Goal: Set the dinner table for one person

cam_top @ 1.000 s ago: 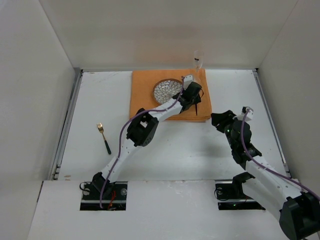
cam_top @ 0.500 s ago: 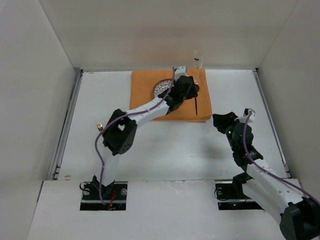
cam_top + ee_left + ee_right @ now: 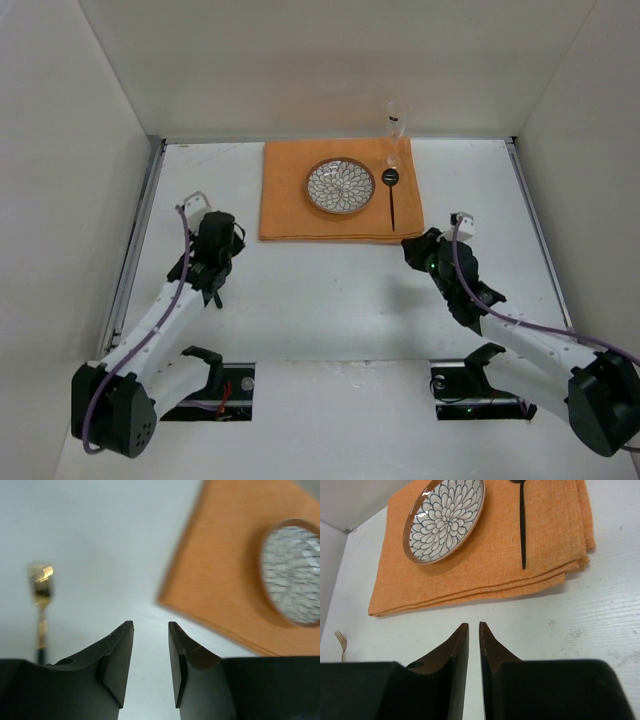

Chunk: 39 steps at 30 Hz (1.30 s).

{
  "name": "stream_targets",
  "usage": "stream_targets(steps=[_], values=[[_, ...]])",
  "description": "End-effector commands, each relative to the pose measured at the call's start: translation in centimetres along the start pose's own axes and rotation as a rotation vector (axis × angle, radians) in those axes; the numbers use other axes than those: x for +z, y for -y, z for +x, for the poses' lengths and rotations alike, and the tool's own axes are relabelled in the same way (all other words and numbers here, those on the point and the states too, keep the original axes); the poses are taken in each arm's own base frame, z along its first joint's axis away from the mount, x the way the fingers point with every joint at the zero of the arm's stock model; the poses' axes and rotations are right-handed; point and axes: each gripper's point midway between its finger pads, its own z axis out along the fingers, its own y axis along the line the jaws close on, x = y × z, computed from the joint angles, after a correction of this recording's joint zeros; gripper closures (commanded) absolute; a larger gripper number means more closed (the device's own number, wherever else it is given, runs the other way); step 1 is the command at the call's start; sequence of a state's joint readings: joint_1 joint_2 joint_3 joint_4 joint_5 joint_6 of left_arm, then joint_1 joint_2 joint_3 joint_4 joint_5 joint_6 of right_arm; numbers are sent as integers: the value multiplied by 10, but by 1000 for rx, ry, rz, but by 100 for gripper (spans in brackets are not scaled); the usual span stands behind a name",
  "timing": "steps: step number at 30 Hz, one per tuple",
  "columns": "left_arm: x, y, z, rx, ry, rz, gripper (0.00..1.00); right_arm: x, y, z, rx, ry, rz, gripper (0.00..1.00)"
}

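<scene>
On the white dinner table (image 3: 330, 300) lies an orange cloth (image 3: 290, 200) with a flower-patterned plate (image 3: 340, 186) on it. A black spoon (image 3: 391, 192) rests on the cloth, right of the plate. A clear glass (image 3: 397, 125) stands at the cloth's far right corner. A gold fork (image 3: 41, 597) lies at the left; from above my left arm mostly hides it. My left gripper (image 3: 150, 624) hovers beside the fork, open and empty. My right gripper (image 3: 474, 625) sits near the cloth's front right corner (image 3: 412, 248), its jaws almost together and empty.
Thin metal rails (image 3: 135, 250) run along the table's left and right edges. White walls enclose the back and both sides. Both arm bases sit at the near edge.
My left arm has swung from the cloth back to the left, above the fork; the black spoon stays on the cloth. My right gripper has closed and shifted towards the cloth.
</scene>
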State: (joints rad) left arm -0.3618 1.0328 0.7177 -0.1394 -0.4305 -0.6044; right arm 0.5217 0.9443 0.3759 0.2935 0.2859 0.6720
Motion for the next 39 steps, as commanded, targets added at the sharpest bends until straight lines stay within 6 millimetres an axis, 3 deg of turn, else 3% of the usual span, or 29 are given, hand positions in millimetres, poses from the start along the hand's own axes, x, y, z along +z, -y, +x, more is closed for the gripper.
stream_targets(steps=[1,4,6,13,20,25,31,36,39], values=[[-11,-74,36,48,-103,-200,66,4,-20,-27,-3,85,-34,78],[-8,-106,54,-2,-145,-293,61,3,-20,-28,-4,88,-37,76],[-6,-115,67,-31,-188,-329,61,2,-21,-29,-5,93,-40,74],[-4,-131,96,-29,-276,-400,61,-1,-19,-31,-5,100,-38,68],[-4,-151,109,-81,-299,-473,60,0,-19,-30,-8,99,-37,67],[3,-150,121,-87,-328,-461,61,-1,-18,-31,-7,102,-36,67],[6,-148,132,-105,-355,-445,67,-4,-18,-36,-1,116,-41,66],[6,-149,141,-118,-374,-428,89,-8,-13,-44,8,140,-32,65],[8,-147,142,-123,-363,-409,96,-10,-12,-46,11,147,-32,64]])
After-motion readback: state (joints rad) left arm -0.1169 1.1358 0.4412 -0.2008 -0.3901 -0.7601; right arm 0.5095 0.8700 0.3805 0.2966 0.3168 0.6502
